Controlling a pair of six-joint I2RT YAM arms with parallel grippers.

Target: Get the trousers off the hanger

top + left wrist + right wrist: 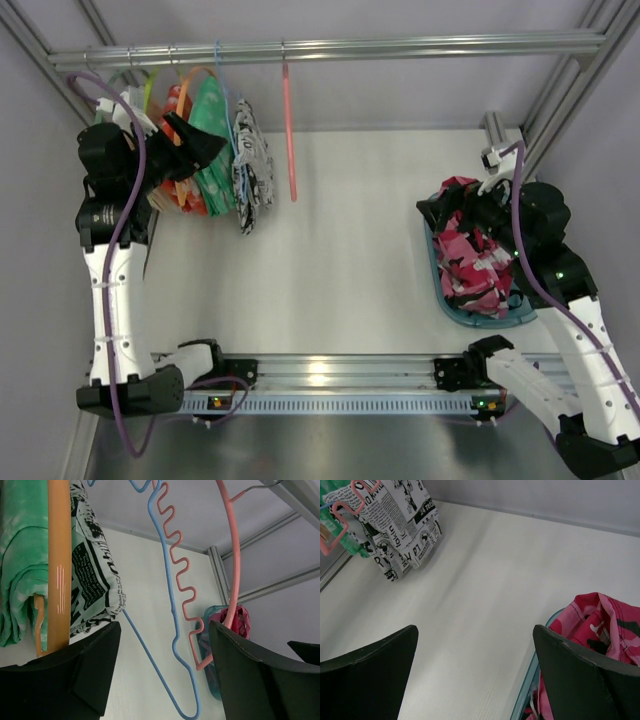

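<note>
Reach step: left hand (164, 630) is hovering, jaws apart and empty, beside the trousers (92, 575) on the hanger (168, 580); fabric likely needs gripping next. Right hand (475, 627) is idling, jaws wide

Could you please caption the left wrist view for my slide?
Open left end effector facing newsprint trousers, blue hanger and pink hanger.

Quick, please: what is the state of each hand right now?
Left hand: open, holding nothing.
Right hand: open, holding nothing.
</note>
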